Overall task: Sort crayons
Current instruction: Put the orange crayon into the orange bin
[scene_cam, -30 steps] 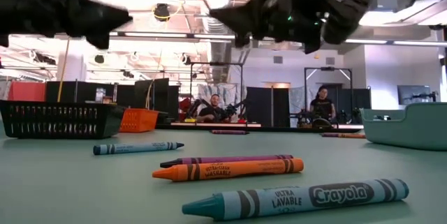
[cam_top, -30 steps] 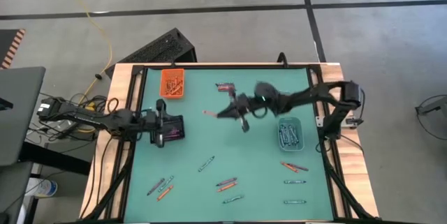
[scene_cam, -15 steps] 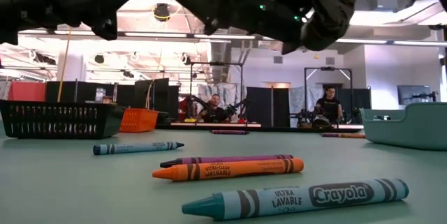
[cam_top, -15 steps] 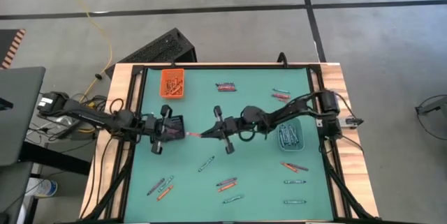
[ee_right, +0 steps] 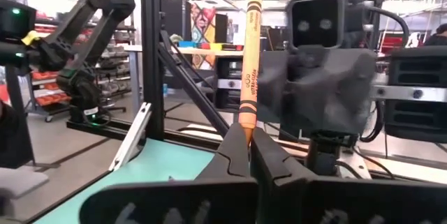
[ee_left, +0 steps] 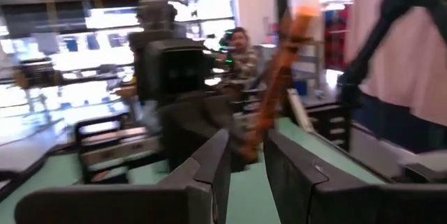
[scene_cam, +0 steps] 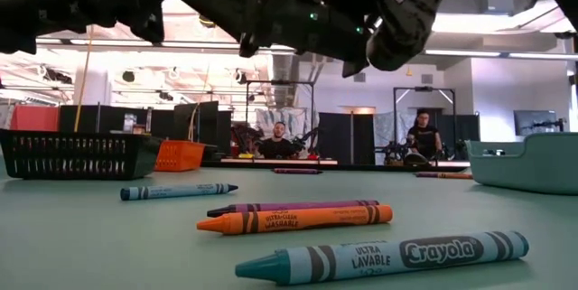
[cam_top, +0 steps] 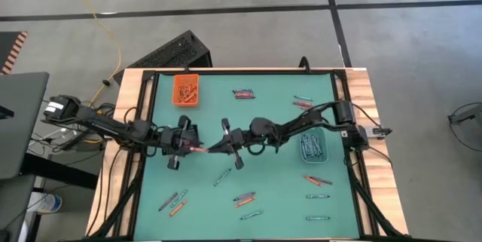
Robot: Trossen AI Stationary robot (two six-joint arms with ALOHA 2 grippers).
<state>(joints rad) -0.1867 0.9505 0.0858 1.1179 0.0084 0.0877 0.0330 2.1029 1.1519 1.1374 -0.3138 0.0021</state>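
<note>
My right gripper [cam_top: 214, 149] [ee_right: 248, 137] hangs over the table's middle, shut on an orange crayon [cam_top: 202, 150] [ee_right: 248, 63]. The crayon's free end reaches toward my left gripper [cam_top: 190, 145] [ee_left: 246, 155]. That gripper faces it from the left, fingers apart, with the crayon [ee_left: 276, 88] just beyond them. The left gripper hovers over a black tray [cam_top: 190, 130]. Other crayons lie flat on the green mat, among them a far pair [cam_top: 242, 93], one in the middle [cam_top: 222, 176] and several near the front [scene_cam: 293, 220]. My right gripper pinches the orange crayon's one end [ee_right: 244, 123] between its two fingers. The fingers come roughly level from the table's right, and the crayon runs on past their tips. It is lifted clear of the mat. Whether my left gripper touches the crayon, I cannot tell.
An orange tray [cam_top: 186, 90] stands at the far left and a pale teal tray [cam_top: 312, 144] with crayons at the right. More crayons lie at the near right [cam_top: 317, 196] and near left [cam_top: 173, 203]. People sit in the room beyond the table.
My right gripper has carried the orange crayon from the far middle toward the table's left and near side and a little down, up to my left gripper. My left gripper has edged toward the right and tipped upward. Neither gripper's fingers have changed.
</note>
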